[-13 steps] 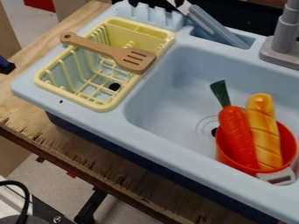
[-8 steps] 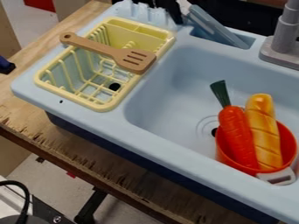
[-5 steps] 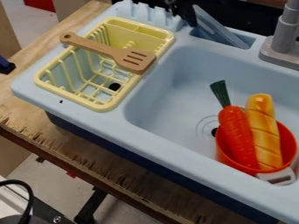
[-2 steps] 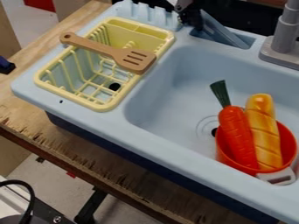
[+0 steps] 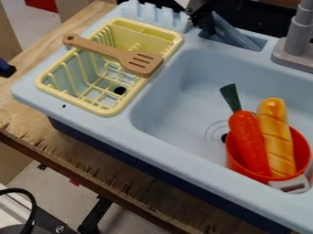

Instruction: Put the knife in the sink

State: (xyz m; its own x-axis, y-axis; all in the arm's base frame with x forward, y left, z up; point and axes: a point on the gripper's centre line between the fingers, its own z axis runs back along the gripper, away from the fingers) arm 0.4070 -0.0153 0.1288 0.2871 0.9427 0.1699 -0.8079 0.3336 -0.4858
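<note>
Behind the basin (image 5: 177, 98) my gripper (image 5: 209, 29) is beside the flat, slanted blue-grey piece (image 5: 235, 34) I take for the knife — clamped or not, I can't tell — and a round red pot (image 5: 247, 176) crowds the basin.

Has a plywood worktop (image 5: 27, 112) slanting across, splintered along its near edge. Shows pale floor (image 5: 43, 178) at lower left and upper left, a red patch (image 5: 41, 5) near the upper left corner, and a tan panel (image 5: 7, 55) at the left edge.
</note>
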